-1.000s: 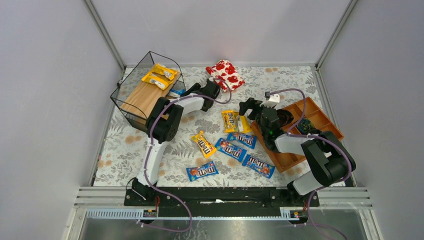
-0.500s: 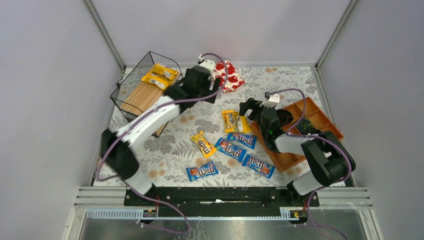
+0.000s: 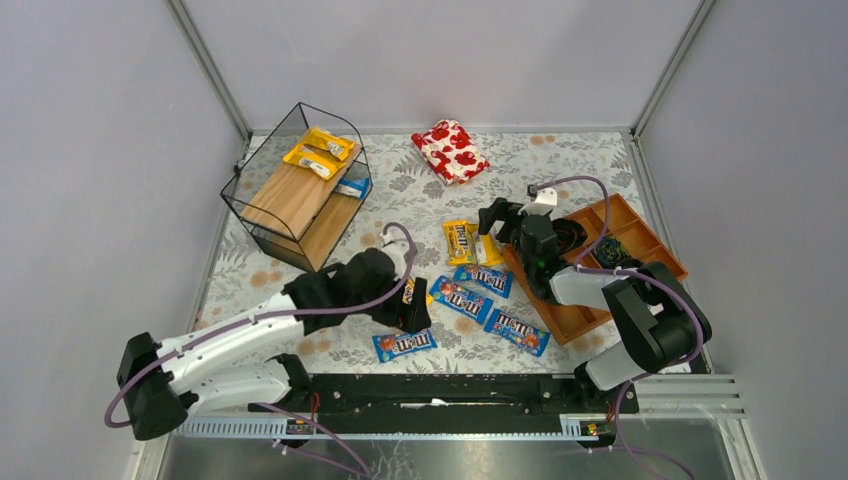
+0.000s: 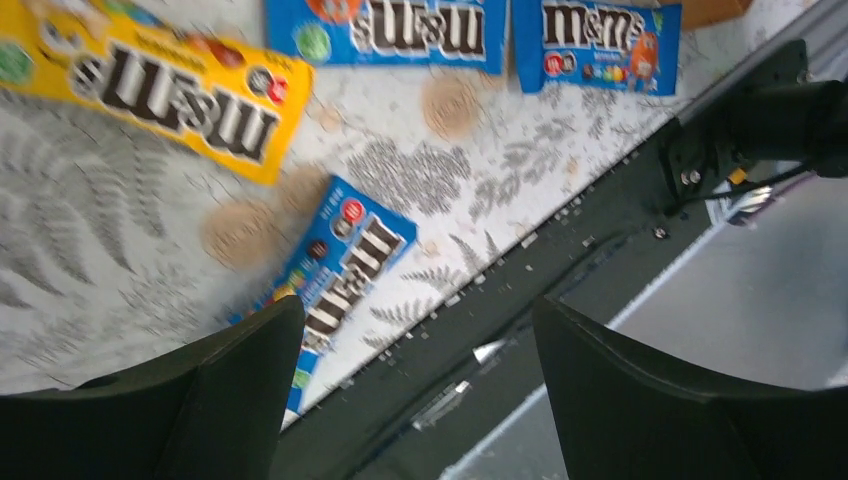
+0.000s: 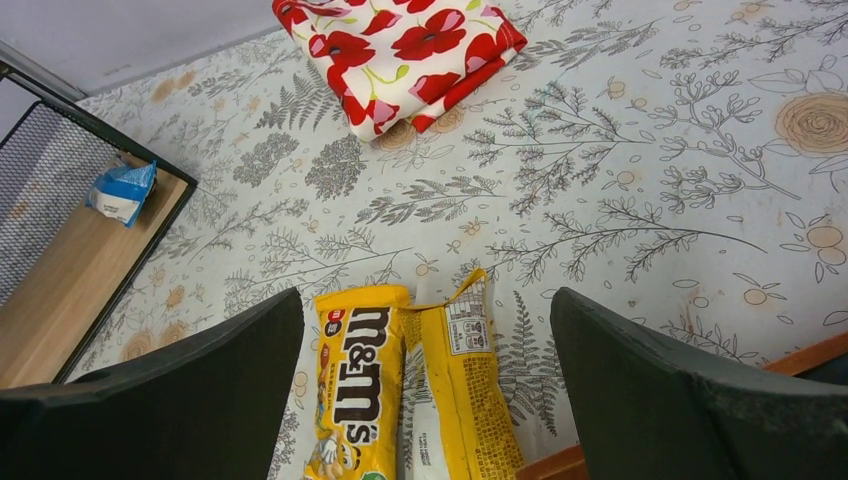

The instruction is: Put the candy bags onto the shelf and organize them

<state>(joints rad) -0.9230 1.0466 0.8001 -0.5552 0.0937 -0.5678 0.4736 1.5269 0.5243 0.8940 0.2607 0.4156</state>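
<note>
The black wire shelf stands at the far left. Two yellow candy bags lie on its top board and a blue one on the lower board. My left gripper is open and empty, over loose bags near the front. Its wrist view shows a yellow bag and a blue bag below the open gripper. My right gripper is open and empty over two yellow bags; they lie side by side between its fingers.
Three more blue bags lie mid-table, and one near the front edge. A red-and-white floral pouch lies at the back. An orange-brown compartment tray sits under the right arm.
My left arm swung away from the shelf, up from beside the pouch and over to the loose bags near the front. The right arm has not moved.
</note>
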